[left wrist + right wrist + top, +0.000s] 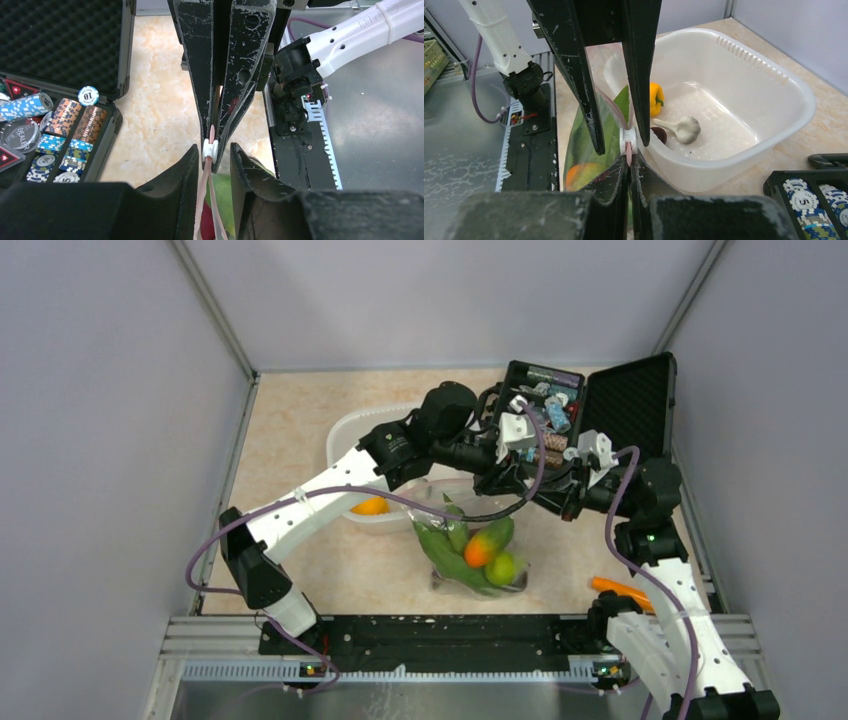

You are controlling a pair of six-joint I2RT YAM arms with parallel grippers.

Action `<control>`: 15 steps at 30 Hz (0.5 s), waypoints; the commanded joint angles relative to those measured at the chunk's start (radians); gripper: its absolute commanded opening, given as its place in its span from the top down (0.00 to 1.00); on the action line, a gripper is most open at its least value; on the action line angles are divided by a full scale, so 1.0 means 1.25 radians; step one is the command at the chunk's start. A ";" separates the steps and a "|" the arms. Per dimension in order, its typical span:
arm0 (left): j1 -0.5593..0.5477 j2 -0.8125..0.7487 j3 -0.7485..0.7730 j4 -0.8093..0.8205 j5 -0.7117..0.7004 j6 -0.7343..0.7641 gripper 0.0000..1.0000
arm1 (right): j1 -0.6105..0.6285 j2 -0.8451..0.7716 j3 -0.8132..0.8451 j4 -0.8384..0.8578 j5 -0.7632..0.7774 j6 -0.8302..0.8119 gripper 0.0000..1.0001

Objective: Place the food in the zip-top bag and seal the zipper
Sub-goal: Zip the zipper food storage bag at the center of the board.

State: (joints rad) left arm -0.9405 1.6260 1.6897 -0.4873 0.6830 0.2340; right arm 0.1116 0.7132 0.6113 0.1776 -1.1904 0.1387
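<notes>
Closest to its own lens, the right gripper is clenched on the pink zipper just behind the white slider. The left gripper straddles that slider, fingers apart and not pinching. From the slider the unjoined strip runs back toward the left wrist, which is likely the pull direction, and the left arm is placed for it. The bag stands mid-table with food inside, though a pepper lies in the tub.

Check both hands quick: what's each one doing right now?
Left hand: open, fingers straddling the zipper, not pinching it.
Right hand: closed on the zipper, just by its white slider.
</notes>
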 commanded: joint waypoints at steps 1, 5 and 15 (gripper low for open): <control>0.000 -0.027 0.006 -0.009 -0.004 0.009 0.69 | 0.008 -0.013 0.029 0.022 0.005 -0.015 1.00; 0.000 -0.021 0.010 0.001 0.008 0.001 0.77 | 0.008 -0.014 0.028 0.022 0.003 -0.012 1.00; 0.000 -0.025 0.000 0.028 0.008 -0.021 0.87 | 0.009 -0.017 0.030 0.015 0.008 -0.016 1.00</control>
State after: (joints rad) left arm -0.9405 1.6260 1.6897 -0.4957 0.6796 0.2222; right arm 0.1116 0.7067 0.6113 0.1703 -1.1862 0.1383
